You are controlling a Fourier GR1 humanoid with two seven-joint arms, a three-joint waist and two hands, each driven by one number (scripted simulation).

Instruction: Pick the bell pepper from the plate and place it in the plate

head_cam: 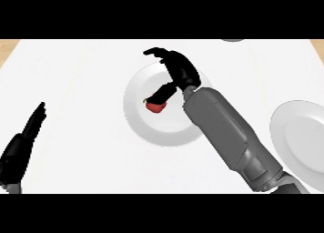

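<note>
**Right hand over the pepper, grasp not yet closed**

The robot is at the picking step. Its right hand [177,68] is above the middle plate [139,123], with the fingers spread and bent a little over the far rim, and the thumb pointing down toward the bell pepper [156,107]. The pepper lies on this plate, left of the grey forearm, and it seems that the thumb tip touches its top, though the view is too steep to be sure. Nothing is clamped; the fingers and thumb stand apart, so the hand holds nothing.

The next move probably asks the hand to come lower and a little nearer, so that the fingers reach the far side of the pepper and close against the thumb. After that the pepper must be lifted and carried to the second plate [306,145] at the right edge, well apart from the first one.

The pepper is small, red and rounded, with a darker spot at its top. It may roll when pushed. Both plates are white, smooth and shallow, with a wide rim. The counter [70,68] is pale and flat.

The left hand [20,148] rests at the lower left, fingers straight, pointing up.
</note>
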